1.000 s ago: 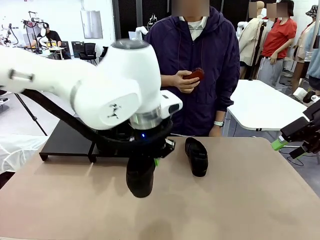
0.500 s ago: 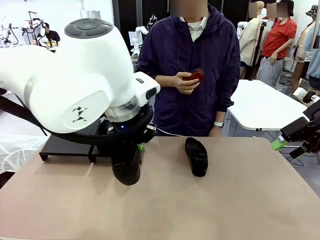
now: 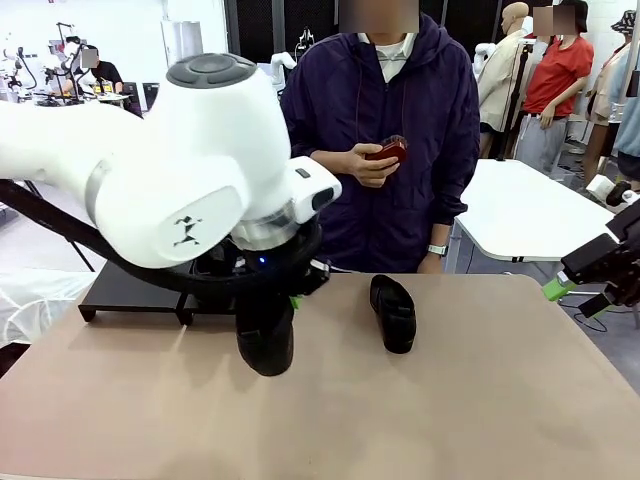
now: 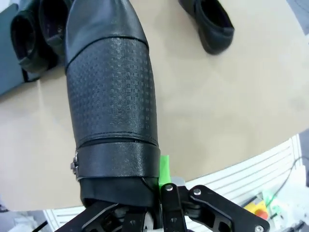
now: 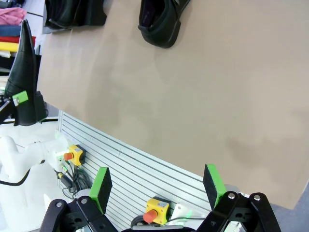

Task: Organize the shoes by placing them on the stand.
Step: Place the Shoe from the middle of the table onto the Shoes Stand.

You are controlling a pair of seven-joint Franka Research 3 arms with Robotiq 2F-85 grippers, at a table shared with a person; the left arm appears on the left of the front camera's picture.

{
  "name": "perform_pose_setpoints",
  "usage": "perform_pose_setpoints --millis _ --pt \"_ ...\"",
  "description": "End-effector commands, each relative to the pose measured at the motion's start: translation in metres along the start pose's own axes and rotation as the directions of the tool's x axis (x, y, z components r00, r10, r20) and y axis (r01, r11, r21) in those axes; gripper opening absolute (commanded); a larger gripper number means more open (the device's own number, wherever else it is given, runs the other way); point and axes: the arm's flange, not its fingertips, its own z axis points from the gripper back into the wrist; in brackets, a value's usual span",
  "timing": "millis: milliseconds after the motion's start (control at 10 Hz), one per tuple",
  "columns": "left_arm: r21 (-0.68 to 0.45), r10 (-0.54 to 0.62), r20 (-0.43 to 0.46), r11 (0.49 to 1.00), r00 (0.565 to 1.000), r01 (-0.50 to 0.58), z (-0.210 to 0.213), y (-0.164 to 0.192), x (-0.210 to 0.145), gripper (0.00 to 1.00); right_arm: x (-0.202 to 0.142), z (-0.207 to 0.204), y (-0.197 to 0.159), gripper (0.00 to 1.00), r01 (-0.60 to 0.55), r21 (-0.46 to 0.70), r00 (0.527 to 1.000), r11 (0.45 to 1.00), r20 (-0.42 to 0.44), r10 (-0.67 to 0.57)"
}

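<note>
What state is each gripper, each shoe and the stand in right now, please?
left gripper, shut on the held shoe
held shoe, lifted, toe down over the table
loose shoe, lying on the table
stand, carrying two shoes
right gripper, open, empty

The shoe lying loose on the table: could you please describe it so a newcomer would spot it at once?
Start at the tan table and look towards its far edge, in front of the person in the purple jacket. The glossy black shoe lies there alone on bare tabletop, unlike the held shoe hanging from the left gripper.
</note>
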Motion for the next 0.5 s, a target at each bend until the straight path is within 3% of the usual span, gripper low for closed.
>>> perform_pose_setpoints --millis 0,100,300,400 --pt "0.034 0.117 0.192 0.991 0.974 -0.126 0.033 0.079 0.011 0.0 0.002 0.001 0.001 1.0 0.014 0.014 1.0 1.0 0.015 -0.014" --pt "0.051 0.145 0.237 0.986 0.961 -0.162 0.044 0.127 0.012 0.0 0.002 0.001 0.001 1.0 0.014 0.014 1.0 1.0 0.015 -0.014" --pt "0.064 0.143 0.201 0.985 0.969 -0.159 0.046 0.219 0.013 0.0 0.002 0.001 0.001 1.0 0.014 0.014 1.0 1.0 0.015 -0.014" --pt "0.075 0.062 0.156 0.994 0.986 -0.074 0.039 0.267 0.01 0.0 0.002 0.001 0.001 1.0 0.014 0.014 1.0 1.0 0.015 -0.014"
